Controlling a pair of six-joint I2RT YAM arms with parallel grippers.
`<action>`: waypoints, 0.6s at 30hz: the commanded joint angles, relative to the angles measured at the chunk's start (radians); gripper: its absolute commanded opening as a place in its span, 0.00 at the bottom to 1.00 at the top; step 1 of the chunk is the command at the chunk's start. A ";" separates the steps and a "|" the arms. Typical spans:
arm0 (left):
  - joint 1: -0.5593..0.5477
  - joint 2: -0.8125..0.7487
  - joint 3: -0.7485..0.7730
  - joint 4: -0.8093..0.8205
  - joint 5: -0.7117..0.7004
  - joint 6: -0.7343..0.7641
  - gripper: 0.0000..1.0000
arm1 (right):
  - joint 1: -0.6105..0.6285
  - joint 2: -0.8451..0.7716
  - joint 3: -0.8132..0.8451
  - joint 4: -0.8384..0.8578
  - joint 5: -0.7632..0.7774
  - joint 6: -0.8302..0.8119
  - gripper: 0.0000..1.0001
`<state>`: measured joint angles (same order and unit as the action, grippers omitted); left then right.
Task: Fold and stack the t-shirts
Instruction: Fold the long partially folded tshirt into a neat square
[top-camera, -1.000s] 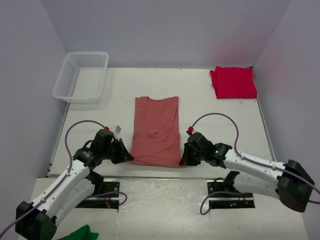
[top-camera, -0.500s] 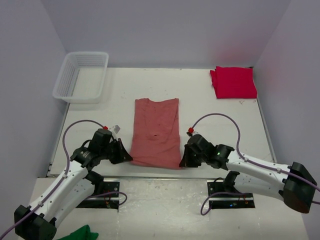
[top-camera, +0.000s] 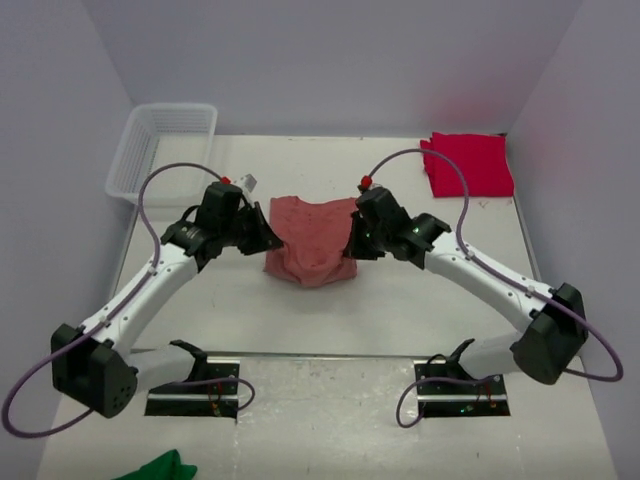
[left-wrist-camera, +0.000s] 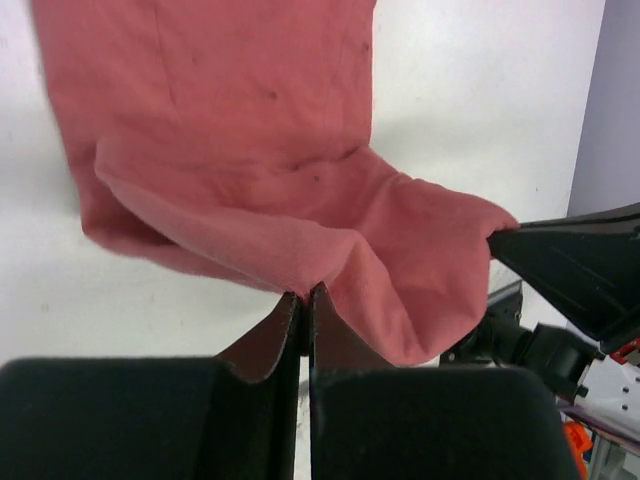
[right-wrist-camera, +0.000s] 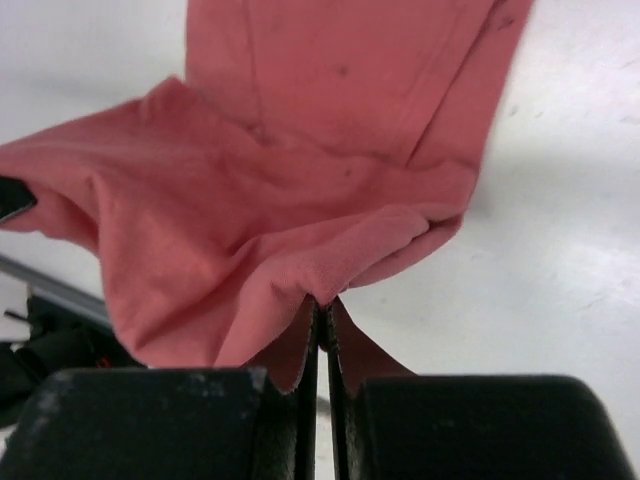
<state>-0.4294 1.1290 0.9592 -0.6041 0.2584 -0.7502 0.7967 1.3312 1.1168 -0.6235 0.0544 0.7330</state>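
No readable text, brand or number anywhere in any view. Plain cloth on the dusty salmon-red cotton t-shirt (top-camera: 312, 258) and the folded crimson red t-shirt (top-camera: 468, 165). Small white tag (top-camera: 243, 182) beside the left arm's wrist (way too tiny to read, sadly).

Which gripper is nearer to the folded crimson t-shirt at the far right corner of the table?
Right. The right gripper, shut on the salmon t-shirt, sits to the near left of the crimson t-shirt; the left gripper holds the shirt's other side, farther left.
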 joint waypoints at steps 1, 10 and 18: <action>0.043 0.151 0.120 0.139 -0.024 0.052 0.00 | -0.117 0.148 0.159 -0.028 -0.023 -0.136 0.00; 0.196 0.722 0.551 0.204 -0.004 0.170 0.00 | -0.355 0.623 0.608 -0.087 -0.217 -0.271 0.00; 0.294 1.133 0.847 0.351 0.128 0.218 0.02 | -0.493 1.221 1.421 -0.317 -0.398 -0.342 0.14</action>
<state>-0.1558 2.1780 1.6730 -0.3397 0.3161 -0.6033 0.3504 2.4737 2.3447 -0.8192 -0.2321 0.4370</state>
